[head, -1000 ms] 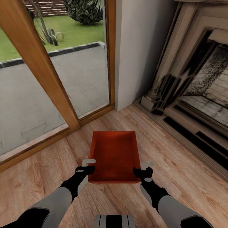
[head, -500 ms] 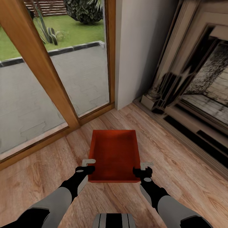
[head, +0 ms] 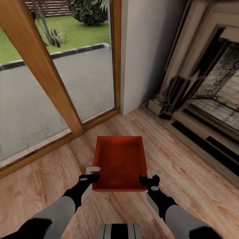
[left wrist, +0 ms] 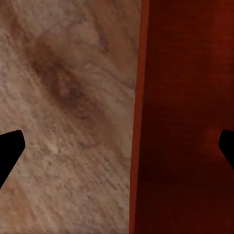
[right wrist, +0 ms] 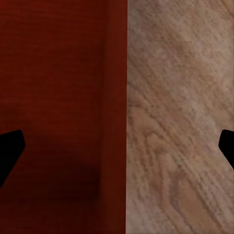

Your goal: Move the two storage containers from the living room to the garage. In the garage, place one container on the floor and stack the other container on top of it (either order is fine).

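One red-orange open-top storage container lies on the living room's pale wood plank floor, straight ahead of me. My left gripper sits at its near left corner and my right gripper at its near right corner. In the left wrist view the left gripper is open, its black fingertips straddling the container wall. The right gripper is open too, one finger inside the container and one over the planks. The garage is out of view.
A glass patio door with a wide wooden frame stands ahead on the left, with paving and lawn beyond it. A white wall section lies behind the container. The fireplace surround runs along the right.
The view has shifted very slightly. The container and both grippers keep their places.
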Tool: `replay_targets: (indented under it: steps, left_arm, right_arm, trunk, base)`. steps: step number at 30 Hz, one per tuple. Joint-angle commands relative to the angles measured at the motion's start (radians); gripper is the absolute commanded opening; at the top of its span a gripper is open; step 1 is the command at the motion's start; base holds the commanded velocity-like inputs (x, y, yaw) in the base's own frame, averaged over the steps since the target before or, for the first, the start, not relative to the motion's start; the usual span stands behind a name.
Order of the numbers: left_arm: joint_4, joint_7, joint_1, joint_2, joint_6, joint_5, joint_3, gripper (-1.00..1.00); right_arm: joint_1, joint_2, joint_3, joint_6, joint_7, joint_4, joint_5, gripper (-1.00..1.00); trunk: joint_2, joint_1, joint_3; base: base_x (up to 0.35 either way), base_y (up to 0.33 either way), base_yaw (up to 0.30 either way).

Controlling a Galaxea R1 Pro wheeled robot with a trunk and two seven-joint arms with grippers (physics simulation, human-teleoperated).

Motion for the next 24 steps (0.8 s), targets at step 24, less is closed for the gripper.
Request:
replay_targets:
  steps: [24]
  left_arm:
    - [-0.002,0.005,0.0,0.0,0.006,0.005,-0.004,1.0]
  right_arm:
    - [-0.001,-0.001,0.008,-0.003,-0.006,0.001,-0.006,1.0]
  trunk:
    - [0.0,0.0,-0.001]
  base:
    - [0.0,0.0,0.0]
